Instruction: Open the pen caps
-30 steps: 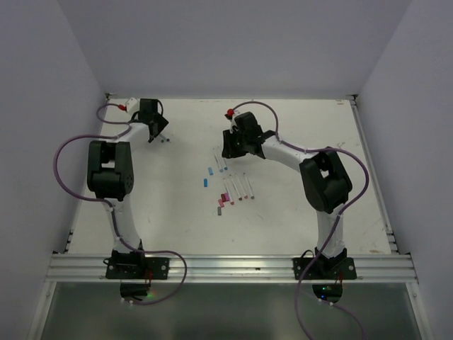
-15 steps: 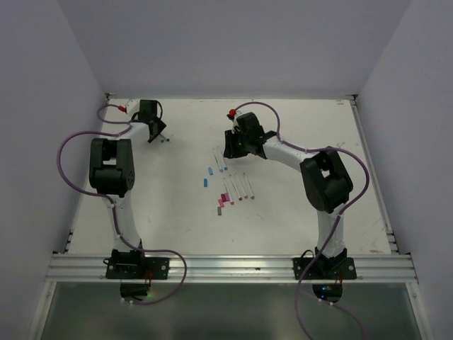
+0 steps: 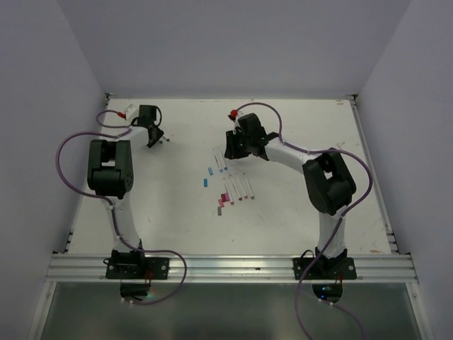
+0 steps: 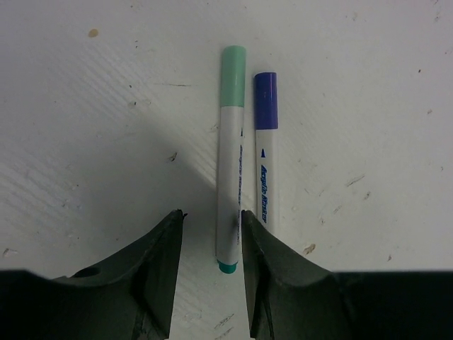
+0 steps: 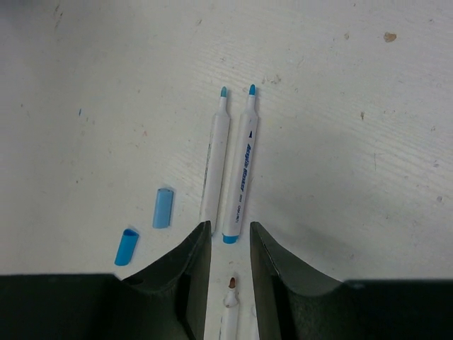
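Note:
Two capped pens lie side by side in the left wrist view, one with a mint-green cap (image 4: 233, 67), the other with a purple cap (image 4: 265, 100). My left gripper (image 4: 212, 216) is open, low over the table and straddling the green pen's tail; the right finger touches the barrel and the left stands apart. In the right wrist view, two blue pen caps (image 5: 163, 207) (image 5: 127, 246) lie loose beside two uncapped blue-tipped pens (image 5: 241, 170). My right gripper (image 5: 230, 227) hangs narrowly open at their tails, over a red-tipped pen (image 5: 230, 304) on the table.
In the top view, several uncapped pens (image 3: 241, 188) lie mid-table, with pink caps (image 3: 224, 198) and blue caps (image 3: 211, 170) beside them. The table's back edge (image 3: 226, 98) runs just behind both grippers. Purple cables loop around both arms.
My left gripper's jaws have narrowed around the green pen's tail and the wrist has shifted slightly. The right arm has hardly moved.

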### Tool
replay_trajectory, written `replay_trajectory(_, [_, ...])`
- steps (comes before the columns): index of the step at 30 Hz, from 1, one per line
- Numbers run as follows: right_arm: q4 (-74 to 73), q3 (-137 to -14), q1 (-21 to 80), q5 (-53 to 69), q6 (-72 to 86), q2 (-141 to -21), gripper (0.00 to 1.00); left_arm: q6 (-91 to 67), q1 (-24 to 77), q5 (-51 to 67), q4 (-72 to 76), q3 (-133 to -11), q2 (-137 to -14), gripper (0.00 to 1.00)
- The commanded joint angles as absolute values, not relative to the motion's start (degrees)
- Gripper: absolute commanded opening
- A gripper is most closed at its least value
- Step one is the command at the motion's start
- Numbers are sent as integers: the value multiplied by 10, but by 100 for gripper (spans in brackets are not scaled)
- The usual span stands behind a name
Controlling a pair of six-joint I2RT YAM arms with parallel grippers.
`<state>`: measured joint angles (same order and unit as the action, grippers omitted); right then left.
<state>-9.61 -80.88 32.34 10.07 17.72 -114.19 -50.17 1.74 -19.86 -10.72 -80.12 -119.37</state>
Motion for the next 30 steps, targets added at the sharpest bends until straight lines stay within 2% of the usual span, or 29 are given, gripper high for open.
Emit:
replay_trajectory(1, [-77, -803, 322, 104, 168, -1101, 33, -496, 11, -219, -125, -827, -1201, 42])
replay_trajectory(11, [-65, -797, 322, 114, 175, -1093, 32, -454, 12, -213, -176, -873, -1237, 40])
replay_trajectory(17, [-55, -784, 322, 113, 178, -1078, 32, -436, 11, -217, -183, -855, -1237, 31])
replay_trajectory(19, [-54, -781, 321, 113, 177, -1074, 32, -431, 11, -212, -180, -849, -1234, 25])
replay_trajectory(22, [-52, -774, 322, 111, 178, -1064, 32, -425, 11, -201, -173, -836, -1230, 12])
replay_trajectory(23, [-52, -772, 322, 112, 179, -1061, 32, -425, 11, -197, -171, -826, -1227, 3])
replay_trajectory(24, [-53, -772, 322, 112, 178, -1059, 32, -425, 11, -196, -168, -820, -1223, 0])
replay_trajectory(30, [-63, -760, 322, 110, 180, -1043, 32, -452, 11, -220, -124, -708, -1131, 0])
